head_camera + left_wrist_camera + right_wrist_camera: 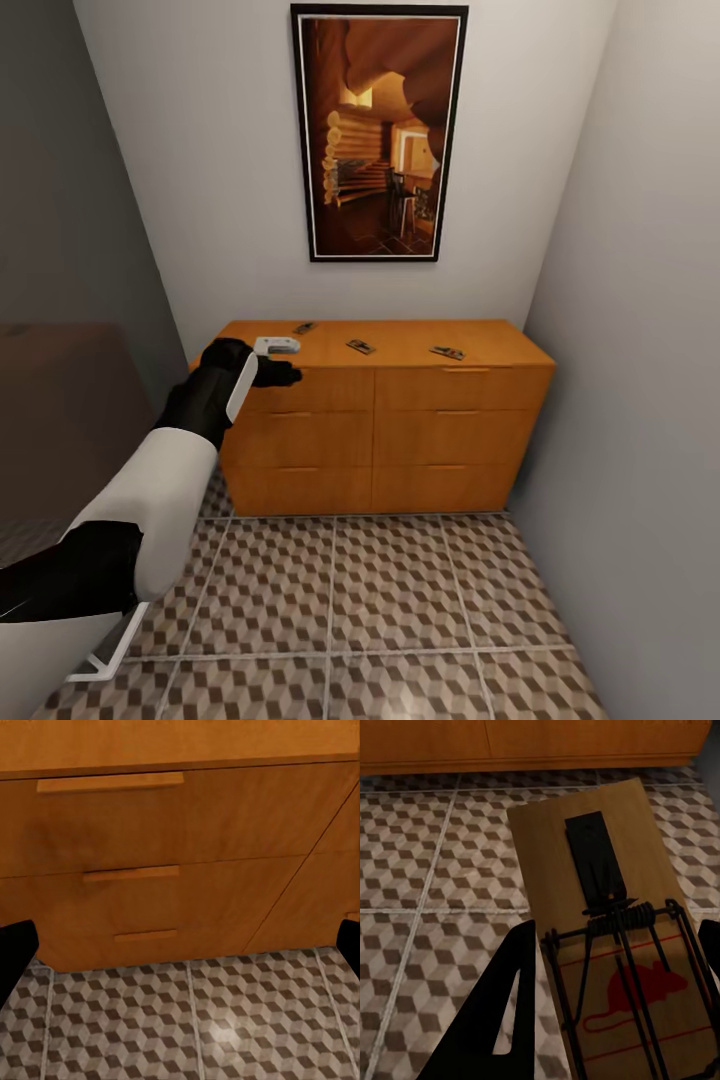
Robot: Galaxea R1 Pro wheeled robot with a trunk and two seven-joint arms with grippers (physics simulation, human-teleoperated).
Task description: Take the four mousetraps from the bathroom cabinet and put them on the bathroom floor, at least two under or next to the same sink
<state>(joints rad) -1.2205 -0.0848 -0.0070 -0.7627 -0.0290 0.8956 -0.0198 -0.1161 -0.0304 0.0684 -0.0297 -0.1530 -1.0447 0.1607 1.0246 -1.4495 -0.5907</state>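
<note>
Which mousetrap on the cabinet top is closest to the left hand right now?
The leftmost mousetrap, near the cabinet's back edge, just beyond the left hand; the middle mousetrap and right mousetrap lie farther.

No legible text, numbers or brands anywhere. Only sign: a red mouse silhouette with red lines, printed on the mousetrap (pixel 615 937) held in my right claw (pixel 615 1020).

3 mousetraps (pixel 361 347) lie on the cabinet (pixel 400 430), left hand (pixel 283 374) beside.

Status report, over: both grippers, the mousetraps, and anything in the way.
Left gripper open at cabinet front edge. Right gripper shut on a mousetrap above bathroom floor. Three mousetraps on cabinet top. Nothing blocking.
</note>
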